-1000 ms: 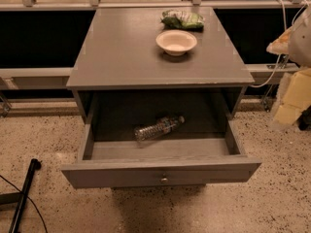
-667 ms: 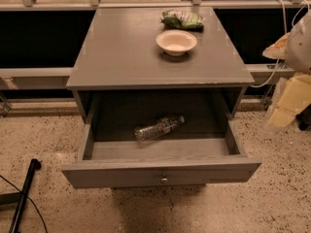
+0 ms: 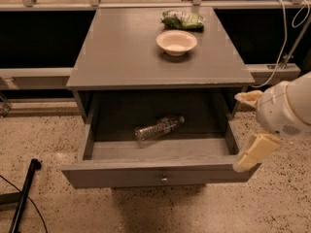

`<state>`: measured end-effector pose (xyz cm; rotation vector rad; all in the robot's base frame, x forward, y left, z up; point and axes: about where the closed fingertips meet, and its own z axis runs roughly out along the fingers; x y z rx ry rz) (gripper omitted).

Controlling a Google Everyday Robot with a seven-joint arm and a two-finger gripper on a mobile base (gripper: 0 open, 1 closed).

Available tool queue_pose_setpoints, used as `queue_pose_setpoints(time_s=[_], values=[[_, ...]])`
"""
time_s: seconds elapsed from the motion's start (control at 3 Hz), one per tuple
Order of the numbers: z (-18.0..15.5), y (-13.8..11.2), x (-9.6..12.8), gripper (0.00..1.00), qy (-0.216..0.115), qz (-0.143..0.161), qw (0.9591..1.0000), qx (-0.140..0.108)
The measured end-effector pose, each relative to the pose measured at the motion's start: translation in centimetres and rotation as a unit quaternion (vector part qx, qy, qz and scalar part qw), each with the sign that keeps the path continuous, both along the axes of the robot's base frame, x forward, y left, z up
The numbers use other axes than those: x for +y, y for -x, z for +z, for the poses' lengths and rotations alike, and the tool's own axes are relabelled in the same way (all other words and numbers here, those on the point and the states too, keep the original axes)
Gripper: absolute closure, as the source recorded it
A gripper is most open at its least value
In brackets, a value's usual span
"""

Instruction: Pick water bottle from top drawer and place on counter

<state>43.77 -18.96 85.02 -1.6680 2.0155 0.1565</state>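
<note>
The water bottle (image 3: 159, 128) is clear with a bluish label band and lies on its side in the open top drawer (image 3: 160, 171), cap toward the right. The drawer is pulled fully out, with its small round knob (image 3: 164, 179) at the front centre. The counter (image 3: 126, 47) is the cabinet's grey top. My gripper (image 3: 240, 130) is at the right, by the drawer's right front corner, apart from the bottle. Its cream fingers (image 3: 253, 151) stand spread with nothing between them.
A white bowl (image 3: 176, 41) and a green snack bag (image 3: 183, 19) sit at the counter's back right. A black pole (image 3: 22, 198) and cable lie on the speckled floor at the left. A white cable (image 3: 283, 38) hangs at the right.
My gripper has moved left and down from the right edge, closer to the drawer's right front corner. The bottle, bowl and bag have not moved.
</note>
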Motion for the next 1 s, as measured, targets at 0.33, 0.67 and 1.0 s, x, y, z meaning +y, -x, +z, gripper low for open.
queue_pose_setpoints(time_s=[0.33, 0.67, 1.0], values=[[-0.2, -0.6, 0.7, 0.00, 0.020, 0.027, 0.9991, -0.027], [-2.1, -2.6, 1.9, 0.00, 0.036, 0.025, 0.9979, -0.046], [-1.7, -3.3, 1.8, 0.00, 0.037, 0.019, 0.9972, -0.062]])
